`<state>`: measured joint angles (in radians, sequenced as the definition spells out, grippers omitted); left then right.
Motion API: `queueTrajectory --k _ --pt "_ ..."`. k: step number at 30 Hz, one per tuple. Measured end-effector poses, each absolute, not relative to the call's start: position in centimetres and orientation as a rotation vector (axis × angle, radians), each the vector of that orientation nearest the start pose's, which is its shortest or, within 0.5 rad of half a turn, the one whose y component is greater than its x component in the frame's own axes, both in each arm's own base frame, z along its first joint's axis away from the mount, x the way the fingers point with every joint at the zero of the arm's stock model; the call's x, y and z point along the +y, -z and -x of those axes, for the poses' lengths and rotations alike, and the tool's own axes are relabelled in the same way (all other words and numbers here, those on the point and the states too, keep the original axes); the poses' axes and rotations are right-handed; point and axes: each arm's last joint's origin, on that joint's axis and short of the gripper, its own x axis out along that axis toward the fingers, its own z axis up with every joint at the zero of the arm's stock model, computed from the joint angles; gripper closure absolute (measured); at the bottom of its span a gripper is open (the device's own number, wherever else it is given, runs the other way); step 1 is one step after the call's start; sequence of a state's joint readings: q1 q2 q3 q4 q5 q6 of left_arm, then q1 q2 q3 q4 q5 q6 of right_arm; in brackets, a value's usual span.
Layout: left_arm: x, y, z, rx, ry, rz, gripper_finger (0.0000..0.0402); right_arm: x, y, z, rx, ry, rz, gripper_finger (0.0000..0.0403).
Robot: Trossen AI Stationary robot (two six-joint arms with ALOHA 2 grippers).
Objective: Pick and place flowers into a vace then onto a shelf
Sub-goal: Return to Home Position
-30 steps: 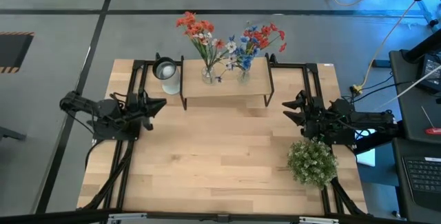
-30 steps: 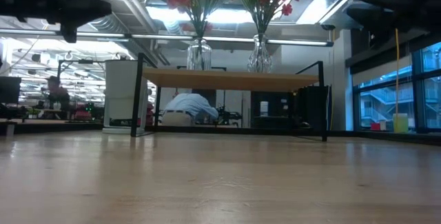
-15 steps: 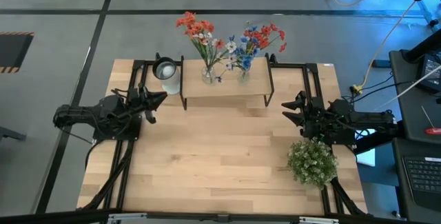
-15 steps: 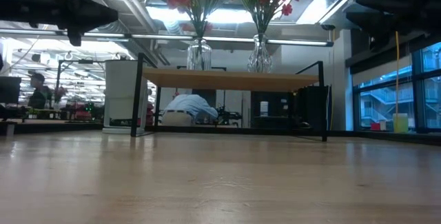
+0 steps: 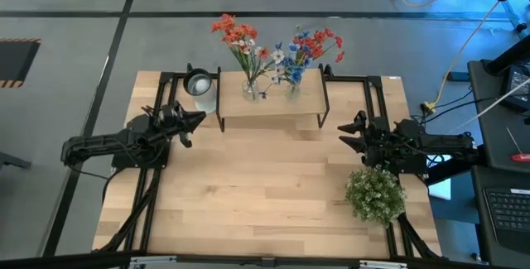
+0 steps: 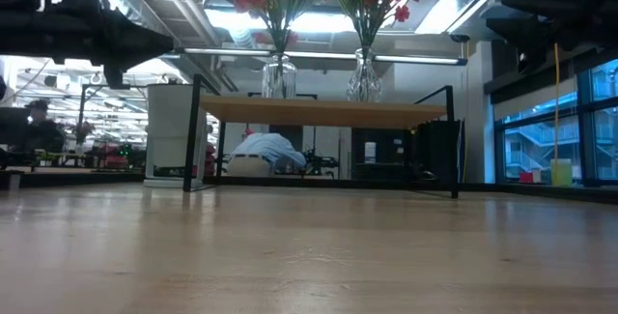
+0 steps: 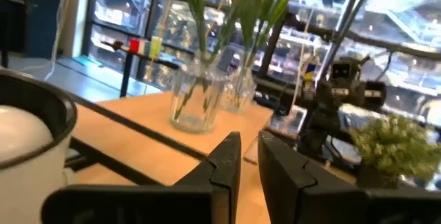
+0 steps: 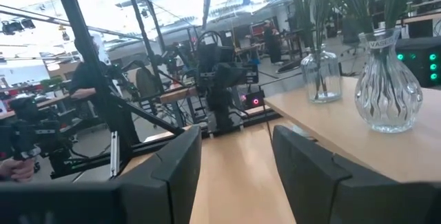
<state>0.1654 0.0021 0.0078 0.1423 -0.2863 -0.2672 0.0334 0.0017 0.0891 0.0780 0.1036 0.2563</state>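
A white cup (image 5: 201,89) stands near the wooden table's (image 5: 265,203) far left corner. A bushy green plant (image 5: 375,194) sits by its right edge. A keyboard (image 5: 507,209) lies beyond.

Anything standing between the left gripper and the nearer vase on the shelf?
Only the shelf's black end leg stands between the left gripper and that vase; the white cup sits off the line.

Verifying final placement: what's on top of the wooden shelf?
Two clear glass vases of red, white and blue flowers stand on the light-wood shelf. Leaves hide the vase mouths from above.
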Motion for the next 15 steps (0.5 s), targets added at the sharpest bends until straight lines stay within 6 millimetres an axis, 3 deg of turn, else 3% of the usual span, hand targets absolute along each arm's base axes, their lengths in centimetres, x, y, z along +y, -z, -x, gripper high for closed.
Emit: queueTrajectory --k 15 --pt "2.53 -17.91 -9.23 -0.202 -0.419 0.266 0.0354 0.0 -19.96 -9.05 -0.171 0.052 -0.22 0.0221"
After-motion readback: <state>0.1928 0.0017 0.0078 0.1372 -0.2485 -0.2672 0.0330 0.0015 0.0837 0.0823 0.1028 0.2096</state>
